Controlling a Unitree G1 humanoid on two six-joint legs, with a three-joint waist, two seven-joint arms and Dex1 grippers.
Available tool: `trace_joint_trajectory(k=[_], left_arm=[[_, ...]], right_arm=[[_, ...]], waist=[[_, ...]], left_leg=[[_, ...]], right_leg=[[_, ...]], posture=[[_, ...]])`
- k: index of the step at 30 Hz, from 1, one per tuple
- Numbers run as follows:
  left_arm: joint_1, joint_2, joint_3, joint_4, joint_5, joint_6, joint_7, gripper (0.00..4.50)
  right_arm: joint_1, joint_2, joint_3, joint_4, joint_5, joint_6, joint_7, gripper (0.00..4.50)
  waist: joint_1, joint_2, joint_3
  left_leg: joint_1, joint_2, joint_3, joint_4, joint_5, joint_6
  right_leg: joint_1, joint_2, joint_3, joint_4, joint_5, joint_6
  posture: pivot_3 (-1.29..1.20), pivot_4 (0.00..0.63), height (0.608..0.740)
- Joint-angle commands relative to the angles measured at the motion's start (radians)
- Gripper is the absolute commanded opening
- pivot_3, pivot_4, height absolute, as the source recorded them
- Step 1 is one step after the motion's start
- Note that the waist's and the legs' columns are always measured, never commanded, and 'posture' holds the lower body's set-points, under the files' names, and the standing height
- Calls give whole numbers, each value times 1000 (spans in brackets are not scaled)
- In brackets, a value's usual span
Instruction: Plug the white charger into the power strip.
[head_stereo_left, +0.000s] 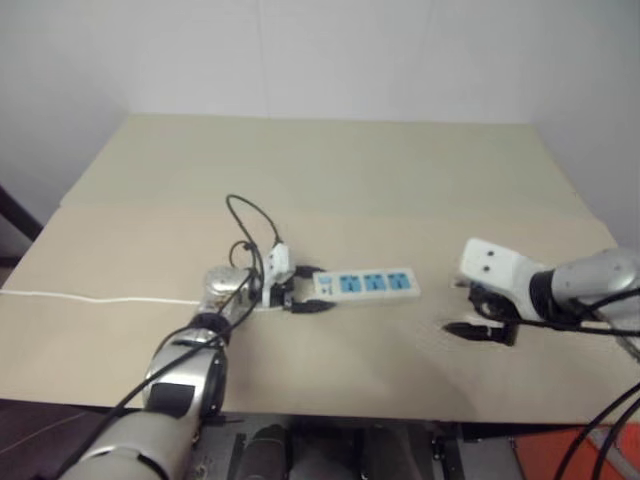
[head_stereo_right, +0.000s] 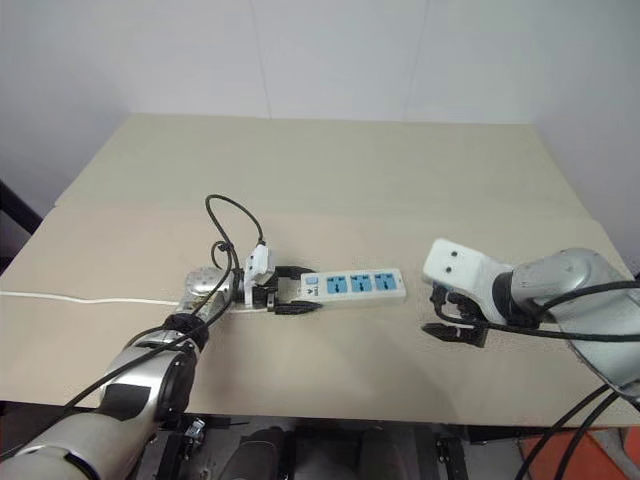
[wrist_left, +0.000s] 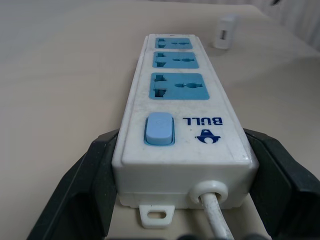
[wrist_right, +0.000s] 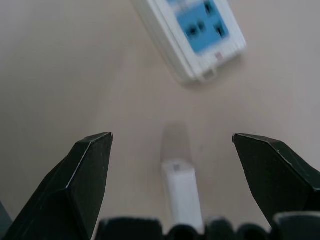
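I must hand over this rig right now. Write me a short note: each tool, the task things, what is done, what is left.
Left tool: shut on the switch end of the power strip, holding it on the table.
Right tool: open, empty, above the white charger.
White charger: lying on the table, apart from the strip's far end.
Done: strip held steady.
Left: grasp the charger, then plug it into a blue socket.

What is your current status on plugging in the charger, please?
Left gripper shut on white three-socket power strip, switch end. Right gripper open above small white charger on table. Sockets unobstructed.
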Motion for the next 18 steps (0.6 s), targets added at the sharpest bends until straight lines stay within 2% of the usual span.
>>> trace_joint_trajectory(k=[1, 8, 12, 18], left_arm=[[8, 10, -24, -39, -5, 7, -80, 3276], [25, 10, -25, -77, -32, -4, -102, 3276], [41, 5, -22, -90, -42, -14, -90, 3276], [57, 3, -25, -105, -54, -15, -80, 3276]], right_arm=[[-44, -38, 83, 34, -95, -65, 78, 4500], [-177, 25, 237, 182, -257, -139, 203, 4500], [-250, 97, 315, 273, -338, -156, 264, 4500], [-286, 148, 353, 319, -399, -136, 328, 4500]], waist=[[-2, 0, 0], [-13, 0, 0], [-14, 0, 0], [-11, 0, 0]], left_leg=[[0, 0, 0, 0, 0, 0], [-1, 0, -1, 0, 0, 0], [-1, 0, -1, 1, 0, 0], [-2, 0, -2, 1, 0, 0]], right_leg=[[0, 0, 0, 0, 0, 0], [-1, 0, 0, 1, 0, 0], [-2, 0, 0, 1, 0, 0], [-2, 0, 0, 1, 0, 0]], posture=[[0, 150, 740], [0, 150, 740], [0, 150, 740], [0, 150, 740]])
